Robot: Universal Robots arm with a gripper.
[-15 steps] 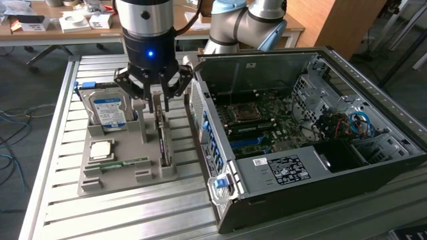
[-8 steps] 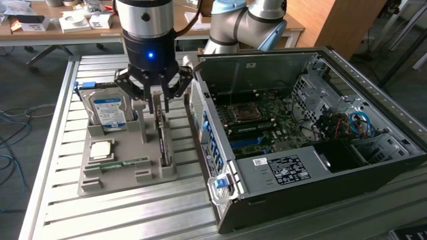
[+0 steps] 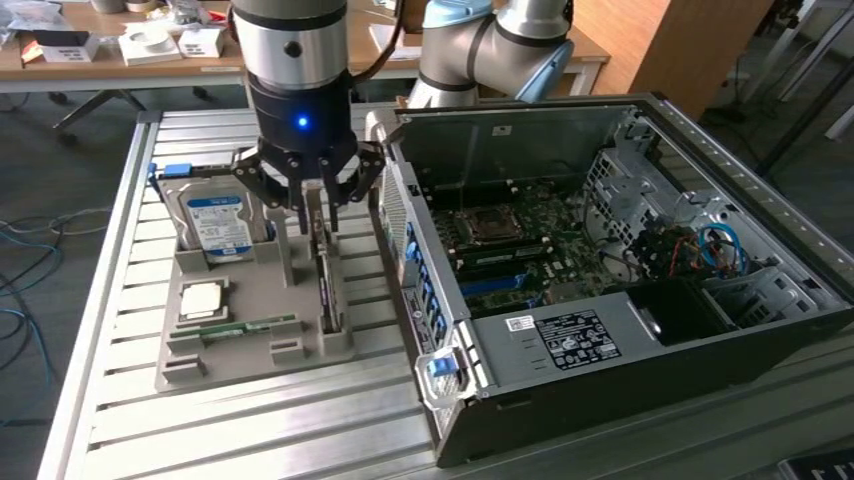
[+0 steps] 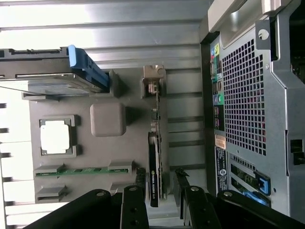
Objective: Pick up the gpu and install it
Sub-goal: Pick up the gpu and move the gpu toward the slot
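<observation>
The gpu (image 3: 327,285) is a thin dark card standing on edge in a slot of the grey holder (image 3: 220,372) on the slatted metal table. In the wrist view the gpu (image 4: 155,143) runs lengthwise, and its silver end bracket (image 4: 153,77) is at the end far from the fingers. My gripper (image 3: 318,212) hangs directly above the card's near end, open. Its black fingertips (image 4: 180,177) are still above the card's top edge, one to each side of its line. The gripper (image 4: 159,177) holds nothing.
The holder also carries a silver hard drive (image 3: 214,220) with a blue label, a CPU (image 3: 203,298) and a green memory stick (image 3: 247,327). At the exterior view's right, close beside the holder, lies the open computer case (image 3: 601,300) with its motherboard (image 3: 514,250) exposed.
</observation>
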